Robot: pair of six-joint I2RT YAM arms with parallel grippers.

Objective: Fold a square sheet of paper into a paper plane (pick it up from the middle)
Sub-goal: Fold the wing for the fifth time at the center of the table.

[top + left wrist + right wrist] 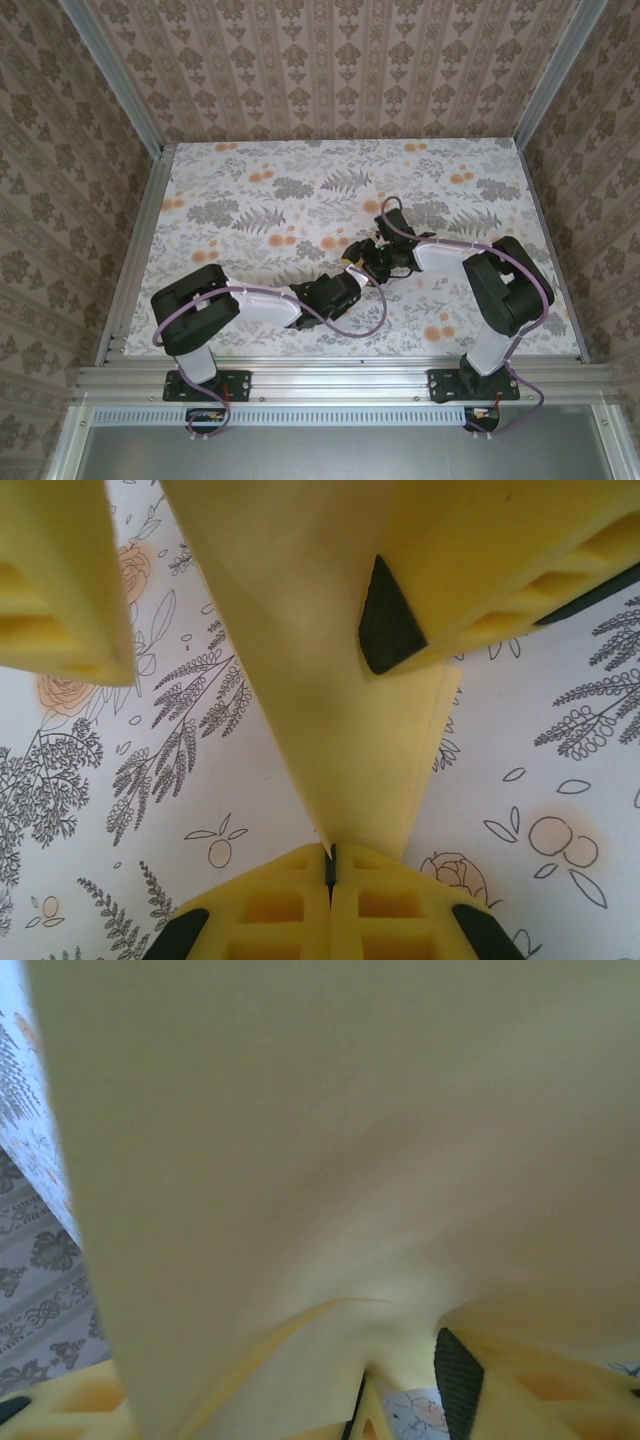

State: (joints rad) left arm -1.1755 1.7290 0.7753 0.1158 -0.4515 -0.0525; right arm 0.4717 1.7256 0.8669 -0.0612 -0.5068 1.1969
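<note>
The yellow sheet of paper (pixel 330 720) is folded into layers that taper to a point. It hangs above the table between both grippers. My left gripper (pixel 330 865) is shut on its narrow tip, with the fingers pressed together. My right gripper (pixel 250 650) straddles the wider part, and its two yellow fingers (pixel 60 590) stand well apart. One black pad (pixel 385 620) lies against the paper's edge. In the right wrist view the paper (pixel 330 1160) covers almost everything, and a pad (pixel 457 1380) shows at the bottom. From above, the left gripper (pixel 348 278) and the right gripper (pixel 366 256) meet near the table's middle.
The table (pixel 260 200) carries a floral print with grey ferns and small orange flowers. Aluminium rails (pixel 135 240) and patterned walls enclose it on three sides. Purple cables loop off both arms near the grippers.
</note>
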